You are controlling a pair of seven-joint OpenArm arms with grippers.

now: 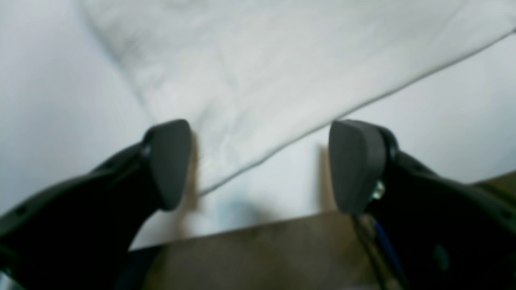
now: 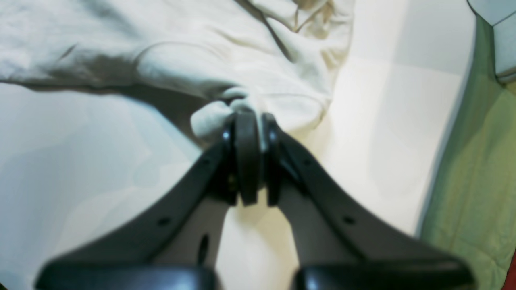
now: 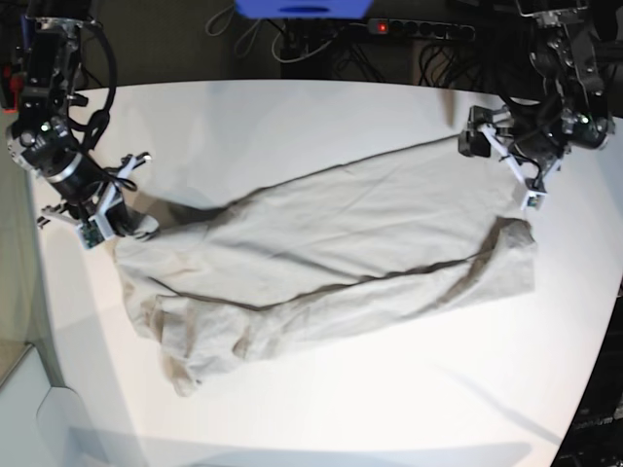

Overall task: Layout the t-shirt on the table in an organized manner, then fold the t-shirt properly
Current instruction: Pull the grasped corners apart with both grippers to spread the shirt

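Observation:
The beige t-shirt (image 3: pixel 331 243) lies stretched in a rumpled diagonal band across the white table (image 3: pixel 292 117). My right gripper (image 3: pixel 125 226) is at the shirt's left end in the base view. In the right wrist view this right gripper (image 2: pixel 252 121) is shut on a bunched fold of the t-shirt (image 2: pixel 242 52). My left gripper (image 3: pixel 531 197) hovers at the shirt's right end. In the left wrist view the left gripper (image 1: pixel 262 161) stands open, and a flat corner of the t-shirt (image 1: pixel 258 72) lies on the table between its pads (image 1: pixel 169 161), unheld.
The table's edge (image 1: pixel 242 231) runs just below the left gripper, with brown floor (image 1: pixel 258 257) beyond it. A green surface (image 2: pixel 475 181) lies past the table's edge on the right gripper's side. A power strip (image 3: pixel 419 29) and cables sit behind the table.

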